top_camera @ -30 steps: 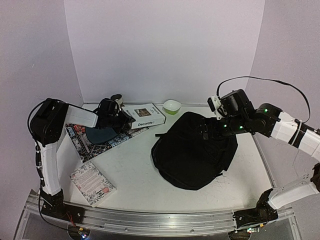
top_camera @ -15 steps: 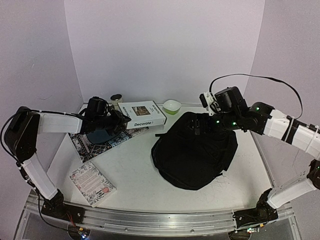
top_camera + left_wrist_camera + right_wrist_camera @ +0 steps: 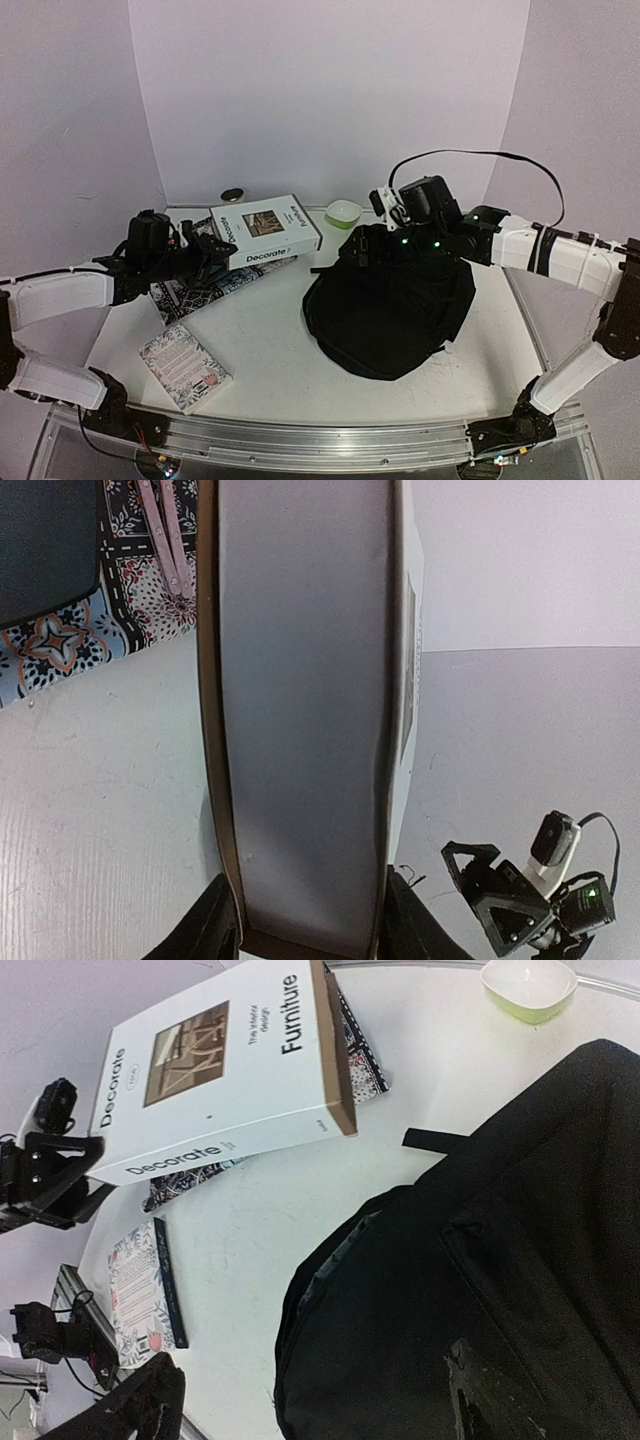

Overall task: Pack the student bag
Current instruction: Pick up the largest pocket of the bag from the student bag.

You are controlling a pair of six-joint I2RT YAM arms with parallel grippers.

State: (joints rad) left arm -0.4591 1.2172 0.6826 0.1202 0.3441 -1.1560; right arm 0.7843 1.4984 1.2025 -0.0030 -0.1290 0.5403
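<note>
The student bag (image 3: 390,305) is a large black backpack lying flat at centre right of the table. My right gripper (image 3: 362,248) hovers open over its far left top edge. In the right wrist view the bag (image 3: 500,1260) fills the lower right, a zip line shows along its edge, and nothing lies between the fingers (image 3: 140,1410). My left gripper (image 3: 205,258) is shut on a thick white "Decorate" book (image 3: 265,232), held raised and tilted above the table at back left. In the left wrist view the book's page edge (image 3: 300,730) sits between both fingers (image 3: 215,930).
A patterned mat (image 3: 185,295) with a dark plate (image 3: 40,550) lies under the left arm. A floral book (image 3: 185,365) rests near the front left. A green bowl (image 3: 344,212) and a small round tin (image 3: 234,194) stand by the back wall.
The left arm has swung back to the left and lifted the Decorate book off the mat, tilting it. The right gripper has moved left across the bag's top and opened a little wider.
</note>
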